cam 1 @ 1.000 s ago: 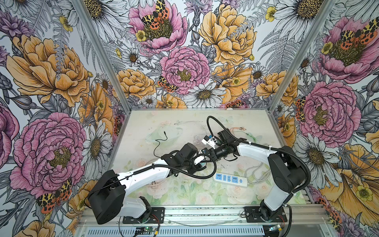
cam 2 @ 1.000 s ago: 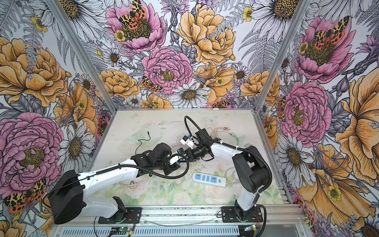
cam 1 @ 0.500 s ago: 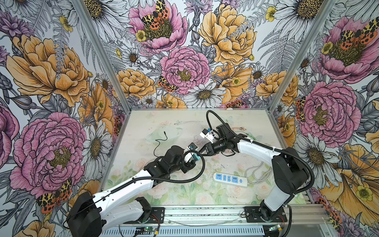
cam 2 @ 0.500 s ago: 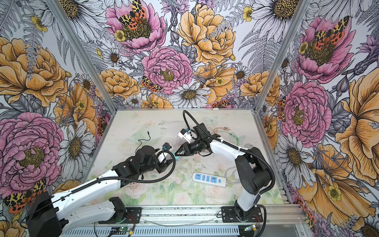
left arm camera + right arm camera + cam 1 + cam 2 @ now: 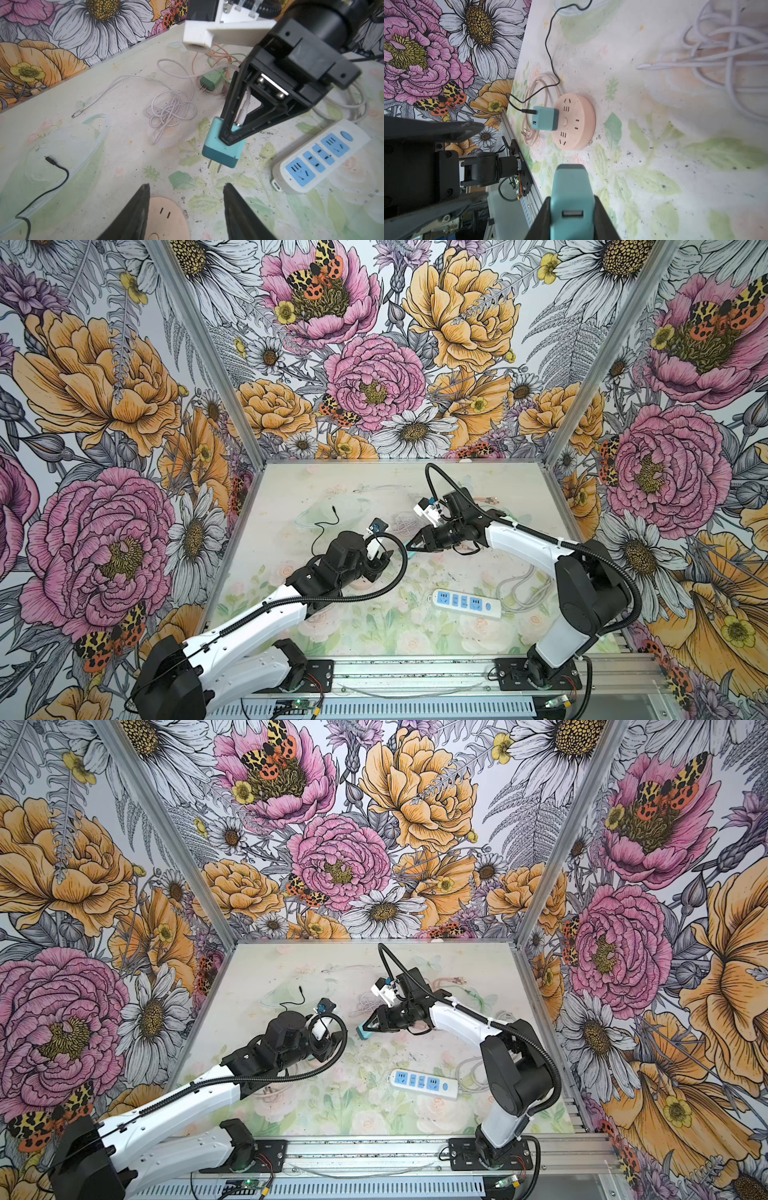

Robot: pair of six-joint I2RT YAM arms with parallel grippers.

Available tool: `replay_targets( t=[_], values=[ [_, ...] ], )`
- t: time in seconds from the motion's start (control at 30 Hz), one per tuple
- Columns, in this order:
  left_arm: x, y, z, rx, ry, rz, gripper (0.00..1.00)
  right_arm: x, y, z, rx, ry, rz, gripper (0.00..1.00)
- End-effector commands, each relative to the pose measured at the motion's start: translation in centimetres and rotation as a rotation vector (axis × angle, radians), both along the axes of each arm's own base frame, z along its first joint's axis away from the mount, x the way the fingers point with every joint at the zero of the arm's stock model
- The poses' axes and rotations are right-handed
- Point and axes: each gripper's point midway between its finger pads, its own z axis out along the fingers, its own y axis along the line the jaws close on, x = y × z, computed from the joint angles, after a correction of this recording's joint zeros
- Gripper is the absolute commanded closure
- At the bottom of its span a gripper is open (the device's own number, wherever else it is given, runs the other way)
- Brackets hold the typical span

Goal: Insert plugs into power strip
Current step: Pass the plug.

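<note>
My right gripper is shut on a teal cube plug, which it holds above the table with the prongs pointing down. In both top views that plug hangs at mid-table. My left gripper is open and holds nothing, just above a round pink power strip. A second teal plug with a black cable sits plugged into that round strip. A white power strip with blue sockets lies bare at the front right. A green plug lies farther back.
A knot of white cable lies behind the held plug. The black cable snakes across the left of the table. Orange and green cables pile up by the right arm. Floral walls close in three sides.
The two grippers were nearly touching at mid-table a second ago. The left arm has since drawn back toward the front left, and the right gripper has kept the teal plug.
</note>
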Motion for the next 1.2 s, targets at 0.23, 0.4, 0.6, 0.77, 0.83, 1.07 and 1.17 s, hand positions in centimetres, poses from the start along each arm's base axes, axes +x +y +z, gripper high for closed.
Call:
replay_targets(
  t=[0.23, 0.4, 0.6, 0.77, 0.83, 1.07, 1.17],
  values=[
    [-2.4, -4.9, -1.1, -0.171, 0.195, -0.06, 0.61, 2.5, -1.7, 3.6, -0.049, -0.089, -0.213, 1.0],
    [-2.3, -7.2, -2.0, -0.244, 0.233, -0.053, 0.7, 2.0, -0.7, 5.0, -0.016, -0.094, -0.196, 1.0],
    [-0.5, -7.7, -2.6, -0.271, 0.246, 0.011, 0.76, 0.7, 0.4, 5.2, -0.005, -0.091, -0.156, 1.0],
    [1.0, -6.8, -1.6, -0.344, 0.22, 0.06, 0.77, -0.2, 0.4, 4.8, -0.008, -0.081, -0.142, 1.0],
    [1.4, -6.5, -1.1, -0.36, 0.205, 0.077, 0.77, -0.4, 0.3, 4.7, -0.009, -0.076, -0.14, 1.0],
    [2.3, -6.1, -0.9, -0.363, 0.191, 0.1, 0.78, -1.3, 0.9, 4.5, 0.003, -0.062, -0.111, 1.0],
    [2.4, -6.1, -0.8, -0.358, 0.184, 0.104, 0.78, -1.7, 1.2, 4.4, 0.008, -0.053, -0.096, 1.0]
  ],
)
